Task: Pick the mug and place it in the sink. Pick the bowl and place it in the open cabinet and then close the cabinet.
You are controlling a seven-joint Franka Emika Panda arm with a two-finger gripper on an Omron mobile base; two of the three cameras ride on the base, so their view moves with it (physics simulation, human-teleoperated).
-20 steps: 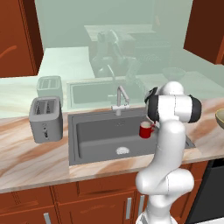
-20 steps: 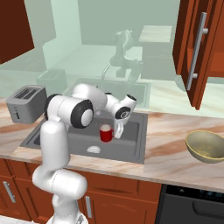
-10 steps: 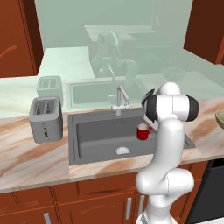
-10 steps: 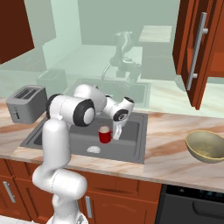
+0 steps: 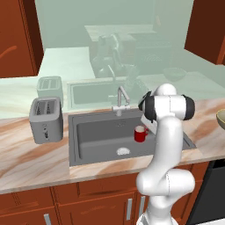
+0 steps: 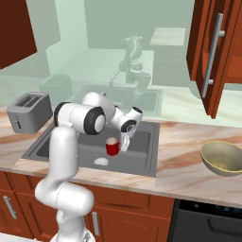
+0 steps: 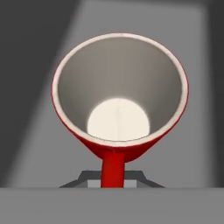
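Mug (image 5: 140, 133) is upright, inside the sink (image 5: 94, 136), toward the basin's right side, w/ the round pale drain (image 5: 123, 151) to its front-left on the basin floor; whether the mug base touches the floor or hangs just above it cannot be told. In the right base view the mug (image 6: 112, 146) sits just beside the white hand, w/ the drain (image 6: 100, 161) near it at lower left. Fingers (image 7: 113, 177) are clamped together on the mug's handle; hand view looks straight down into the mug (image 7: 120, 94): pale interior, red outer wall, handle running down toward the fingers at frame bottom. Arm reaches from the base over the front edge of the worktop (image 5: 30, 160) and bends down into the basin. Silver faucet (image 5: 120, 99) stands at the rear rim of the sink, behind and left of the mug. Grey toaster (image 5: 45, 119) stands on the worktop left of the sink, well apart from the mug. Bowl (image 6: 222, 158) rests on the worktop right of the sink, about midway between the front and back edges, olive-tan w/ thin yellowish rim. Cabinet (image 6: 215, 52) hangs above the bowl, door swung open, long silver bar handle vertical on the door.
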